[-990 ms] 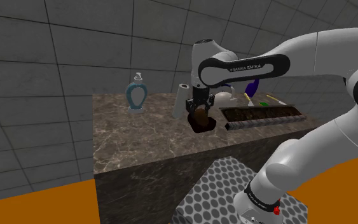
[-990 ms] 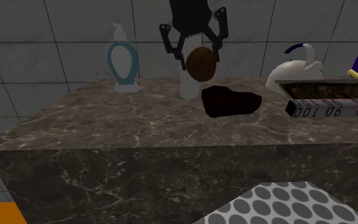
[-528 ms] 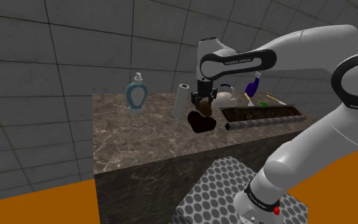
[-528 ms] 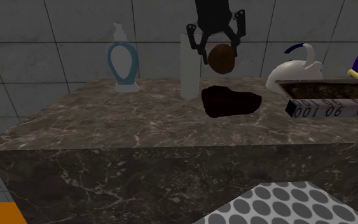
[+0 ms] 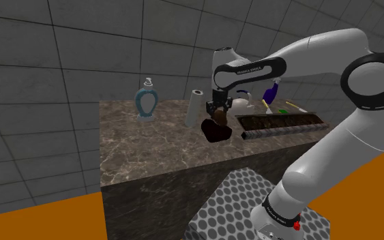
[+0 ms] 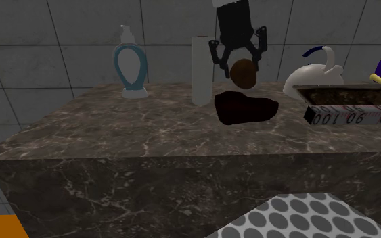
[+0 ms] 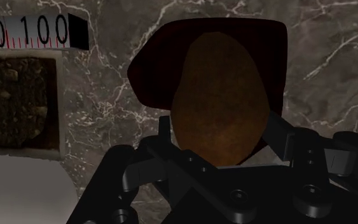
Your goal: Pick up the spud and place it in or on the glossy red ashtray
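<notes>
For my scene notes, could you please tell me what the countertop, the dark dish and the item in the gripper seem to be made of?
Countertop: dark brown stone, probably marble, given its pale veins. Ashtray: very dark red, smooth and plain; material unclear, no shine visible. Potato: matte brown mottled skin, like a real potato's.

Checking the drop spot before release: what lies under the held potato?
In the wrist view the dark red ashtray lies directly under the potato, resting on the marble counter. The potato covers the ashtray's middle, so its inside there cannot be seen.
</notes>
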Robot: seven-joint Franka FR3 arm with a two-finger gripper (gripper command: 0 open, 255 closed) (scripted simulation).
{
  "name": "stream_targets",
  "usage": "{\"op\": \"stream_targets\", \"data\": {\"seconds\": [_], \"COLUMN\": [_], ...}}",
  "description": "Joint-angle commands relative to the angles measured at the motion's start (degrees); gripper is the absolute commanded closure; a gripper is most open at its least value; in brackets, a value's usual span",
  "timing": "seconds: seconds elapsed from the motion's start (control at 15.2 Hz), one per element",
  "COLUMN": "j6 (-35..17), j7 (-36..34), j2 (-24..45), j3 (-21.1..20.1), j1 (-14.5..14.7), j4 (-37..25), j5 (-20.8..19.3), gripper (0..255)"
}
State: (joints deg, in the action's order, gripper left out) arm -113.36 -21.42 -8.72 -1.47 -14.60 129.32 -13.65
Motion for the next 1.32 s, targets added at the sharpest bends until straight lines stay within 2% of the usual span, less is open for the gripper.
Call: {"op": "stream_targets", "data": {"seconds": [0.0,0.4,0.92,0.99,1.25], "j6": [-1.4,-6.0,-6.0,-6.0,-6.0], "j7": [-0.3,-1.5,-1.5,-1.5,-1.5], "j2": [0.5,2.7,2.7,2.7,2.7], "j3": [0.0,0.1,0.1,0.1,0.1], "j1": [0.0,-0.2,-0.2,-0.2,-0.2], "j4": [0.9,3.4,3.4,3.4,3.4], "j5": [-0.2,-0.9,-0.9,-0.9,-0.9], "gripper": [255,255,255,0,0]}}
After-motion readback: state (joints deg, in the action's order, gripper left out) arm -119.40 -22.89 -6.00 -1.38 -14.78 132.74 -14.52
